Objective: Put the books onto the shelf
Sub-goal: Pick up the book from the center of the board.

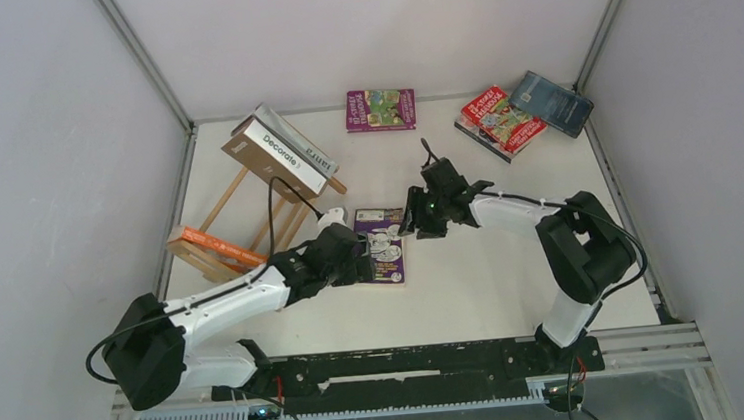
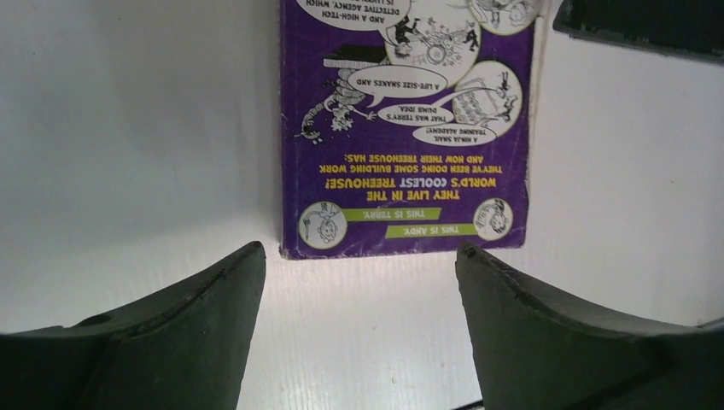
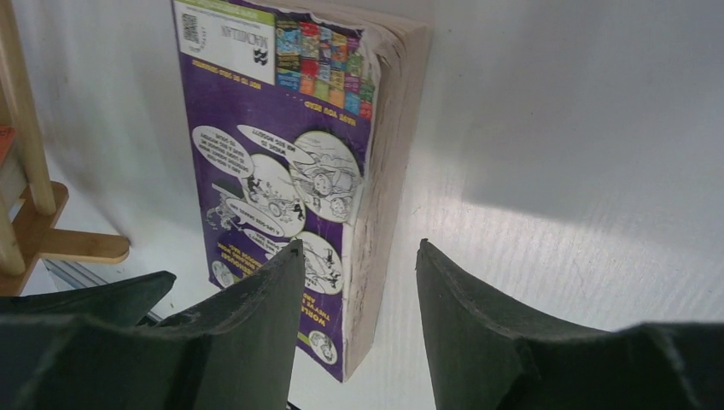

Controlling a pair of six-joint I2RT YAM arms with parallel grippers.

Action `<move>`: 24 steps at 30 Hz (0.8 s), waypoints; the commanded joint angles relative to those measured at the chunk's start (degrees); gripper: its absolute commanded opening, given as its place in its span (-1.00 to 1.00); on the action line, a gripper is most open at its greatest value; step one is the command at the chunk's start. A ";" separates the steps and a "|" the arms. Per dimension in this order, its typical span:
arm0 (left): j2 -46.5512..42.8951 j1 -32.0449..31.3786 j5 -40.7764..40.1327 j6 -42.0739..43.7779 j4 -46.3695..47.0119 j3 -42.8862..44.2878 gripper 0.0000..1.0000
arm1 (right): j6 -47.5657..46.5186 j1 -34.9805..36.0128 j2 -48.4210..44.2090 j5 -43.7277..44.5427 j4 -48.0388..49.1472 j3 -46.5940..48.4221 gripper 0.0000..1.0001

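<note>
A purple book lies flat, back cover up, in the middle of the table. My left gripper is open just short of its near-left end, with only bare table between the fingers. My right gripper is open over the book's right long side, its fingers on either side of the page edge without touching it. The shelf stands at the left with a brown book and a grey-white book leaning on top and an orange book on its low rail.
Another purple book lies at the back centre. A red book and a dark blue book lie at the back right. A shelf leg shows at the left of the right wrist view. White walls enclose the table.
</note>
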 commanded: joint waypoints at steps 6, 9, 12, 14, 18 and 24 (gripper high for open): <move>4.59 -0.24 -5.00 2.88 6.49 -1.41 0.74 | 3.07 2.09 2.98 -1.03 6.62 -1.24 0.17; 6.28 0.00 -4.44 3.70 7.67 -1.53 0.75 | 3.73 3.01 4.11 -1.13 7.38 -1.25 0.17; 7.46 0.64 -2.10 4.03 10.49 -2.63 0.75 | 4.18 3.90 5.32 -1.14 7.53 -1.24 0.18; 8.33 1.27 0.09 4.21 13.24 -3.57 0.75 | 4.27 4.57 6.17 -1.03 7.26 -1.24 0.17; 11.06 2.04 5.02 4.92 18.17 -4.23 0.74 | 4.57 6.01 8.03 -0.97 6.89 -1.24 0.10; 14.94 2.13 15.49 4.50 27.90 -5.70 0.70 | 6.27 7.41 9.42 -2.26 8.91 -2.73 -0.31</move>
